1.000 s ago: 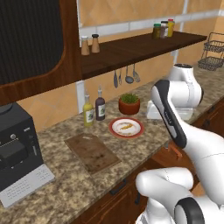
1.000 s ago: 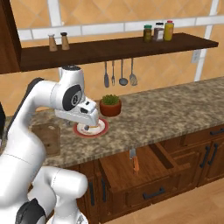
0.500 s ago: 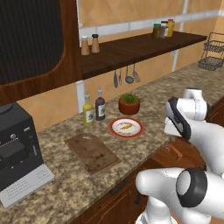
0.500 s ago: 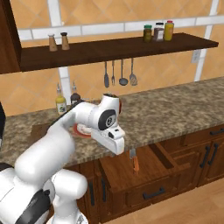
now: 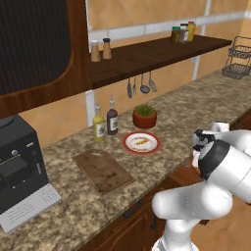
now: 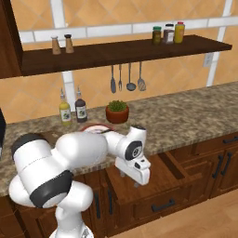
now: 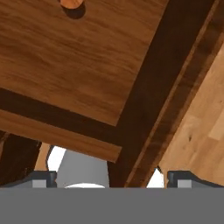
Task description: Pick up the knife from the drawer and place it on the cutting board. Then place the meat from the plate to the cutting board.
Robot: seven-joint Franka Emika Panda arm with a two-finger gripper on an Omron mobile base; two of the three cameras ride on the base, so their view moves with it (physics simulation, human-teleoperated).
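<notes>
My claw [image 6: 135, 182] is hanging down over the pulled-out drawer [image 6: 153, 174], fingers pointing at its wooden floor. In the hand view the two dark fingertips [image 7: 43, 178] are sitting far apart at the bottom corners, so I am holding the claw wide open, with nothing between the fingers and nothing touching them. The claw is not gripping anything.

My arm is reaching forward and low from the base — the forearm lying roughly level along the tabletop [image 6: 195, 109] edge, the wrist bent so the hand points downward in front of the cabinet. In the left base view my white elbow and wrist are crowding the lower right.

Inside the drawer, at the top edge of the hand view, I am seeing only a rounded orange-brown end of the knife [image 7: 72, 2] resting on the drawer floor (the blade is out of frame). It is lying well apart from my fingertips.

Up on the tabletop, the plate [image 5: 141, 143] is sitting just in front of a potted plant [image 5: 145, 115], with the meat [image 5: 141, 142] — a thin orange strip — lying in its centre. The cutting board [image 5: 103, 170] is lying bare to the left of the plate, near it but not touching.
</notes>
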